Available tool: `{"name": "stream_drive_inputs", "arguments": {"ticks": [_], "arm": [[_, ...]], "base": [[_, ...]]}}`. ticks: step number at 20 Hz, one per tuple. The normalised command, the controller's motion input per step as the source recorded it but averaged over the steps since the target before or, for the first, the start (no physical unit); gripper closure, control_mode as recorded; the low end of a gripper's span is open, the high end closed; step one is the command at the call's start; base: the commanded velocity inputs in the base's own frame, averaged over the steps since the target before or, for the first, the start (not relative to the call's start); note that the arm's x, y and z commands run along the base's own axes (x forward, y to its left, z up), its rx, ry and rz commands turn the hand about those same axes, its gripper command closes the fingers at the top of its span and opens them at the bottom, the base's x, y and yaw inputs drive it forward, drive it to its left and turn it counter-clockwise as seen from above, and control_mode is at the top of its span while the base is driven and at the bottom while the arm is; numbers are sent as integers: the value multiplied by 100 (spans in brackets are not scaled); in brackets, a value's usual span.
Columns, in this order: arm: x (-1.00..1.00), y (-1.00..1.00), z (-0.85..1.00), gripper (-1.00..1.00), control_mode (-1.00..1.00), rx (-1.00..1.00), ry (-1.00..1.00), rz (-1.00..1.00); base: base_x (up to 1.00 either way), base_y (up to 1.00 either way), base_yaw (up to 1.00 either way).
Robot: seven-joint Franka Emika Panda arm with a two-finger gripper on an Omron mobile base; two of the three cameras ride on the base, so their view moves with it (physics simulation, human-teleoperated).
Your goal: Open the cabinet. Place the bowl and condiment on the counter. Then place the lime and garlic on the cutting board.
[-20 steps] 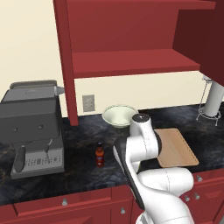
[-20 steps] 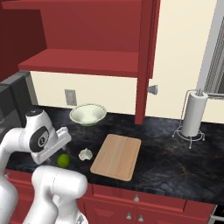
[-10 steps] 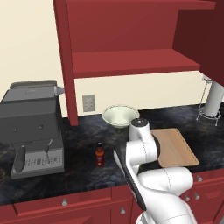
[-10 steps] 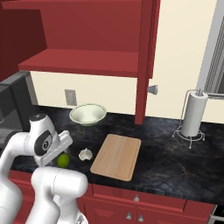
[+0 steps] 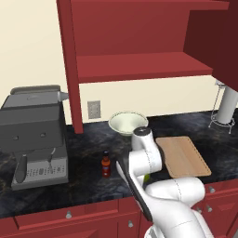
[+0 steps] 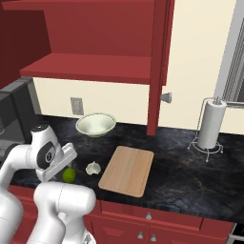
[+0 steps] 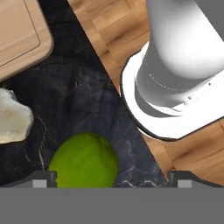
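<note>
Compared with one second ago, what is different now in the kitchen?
The arm's wrist has sunk lower toward the lime, with the open gripper over it; nothing is grasped. The garlic, cutting board, bowl and condiment lie as before.

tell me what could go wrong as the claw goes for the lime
The lime is round and sits near the counter's front edge, so a glancing touch from the open claw might roll it off. The garlic lies close beside it and could get knocked away from the cutting board.
</note>
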Motion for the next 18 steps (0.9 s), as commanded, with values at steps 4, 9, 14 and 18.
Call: {"name": "stream_drive_inputs", "arguments": {"ticks": [4, 9, 14, 18], "arm": [[0, 0, -36, -100, -100, 0, -3, -6], [0, -1, -29, -100, -100, 0, -6, -9], [0, -9, -11, -100, -100, 0, -13, -15], [-7, -7, -12, -100, -100, 0, -14, -17]], "base": [[0, 0, 0], [0, 0, 0], [0, 0, 0], [0, 0, 0]]}}
